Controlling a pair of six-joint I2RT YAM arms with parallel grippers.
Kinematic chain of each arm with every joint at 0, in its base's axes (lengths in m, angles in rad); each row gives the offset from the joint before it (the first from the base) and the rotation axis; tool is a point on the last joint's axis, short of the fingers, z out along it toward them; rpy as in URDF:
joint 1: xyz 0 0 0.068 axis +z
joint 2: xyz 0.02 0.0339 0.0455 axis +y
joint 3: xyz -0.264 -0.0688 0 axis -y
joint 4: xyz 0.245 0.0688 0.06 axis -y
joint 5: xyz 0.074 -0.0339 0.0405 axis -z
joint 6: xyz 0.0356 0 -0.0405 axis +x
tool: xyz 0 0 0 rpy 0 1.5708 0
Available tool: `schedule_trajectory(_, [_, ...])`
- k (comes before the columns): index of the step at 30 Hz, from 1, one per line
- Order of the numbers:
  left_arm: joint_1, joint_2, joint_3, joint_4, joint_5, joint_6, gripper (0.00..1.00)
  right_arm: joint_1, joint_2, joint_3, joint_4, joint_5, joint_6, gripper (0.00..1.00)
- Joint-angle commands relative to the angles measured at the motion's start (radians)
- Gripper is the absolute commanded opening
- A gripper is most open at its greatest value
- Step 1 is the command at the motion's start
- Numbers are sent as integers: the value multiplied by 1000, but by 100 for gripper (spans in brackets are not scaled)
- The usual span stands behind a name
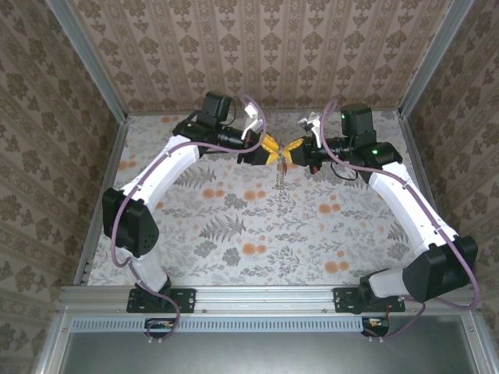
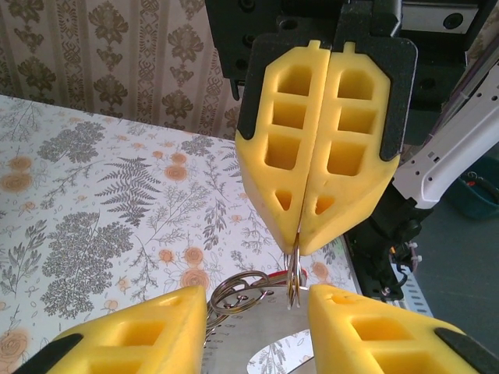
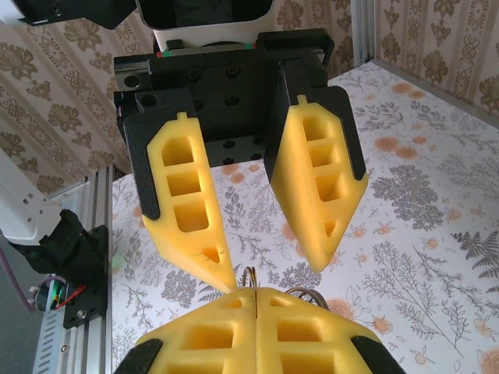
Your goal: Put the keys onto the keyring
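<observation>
Your right end effector [image 2: 299, 241] is clamped on the ring [image 2: 294, 273], mid-air over the worktop [image 2: 93, 195]; the left end effector [image 2: 257, 294] stands apart around it. Closing it off-line could knock the ring free.

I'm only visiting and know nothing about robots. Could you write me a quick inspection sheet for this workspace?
Surface: floral-patterned table.
Job's things: keyring held up above the table, coiled metal rings beside it; the keys seem to be the silvery flat piece just below.
Clutter: nothing seen.
Tools: right tool shut on the keyring; left tool open, facing it, one finger either side of the rings.
Cables: purple cables run along both arms.
Surroundings: patterned wallpaper walls; metal rail at the near edge.
</observation>
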State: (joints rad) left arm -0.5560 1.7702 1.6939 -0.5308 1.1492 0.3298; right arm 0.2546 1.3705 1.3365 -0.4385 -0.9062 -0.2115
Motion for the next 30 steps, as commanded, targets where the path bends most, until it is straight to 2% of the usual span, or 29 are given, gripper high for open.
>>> schedule_trajectory(1, [-1, 6, 34, 6, 37, -3, 39, 5, 6, 35, -8, -25, -23, 0])
schedule_trajectory(10, [2, 6, 31, 40, 38, -21, 43, 5, 10, 35, -12, -30, -25, 0])
schedule_trajectory(23, [-10, 25, 40, 46, 55, -30, 43, 7, 12, 34, -7, -31, -22, 0])
schedule_trajectory(27, [-16, 29, 43, 45, 60, -29, 39, 7, 12, 33, -7, -31, -22, 0])
schedule_trajectory(30, [-21, 32, 46, 45, 60, -29, 32, 7, 10, 31, -7, -31, -23, 0])
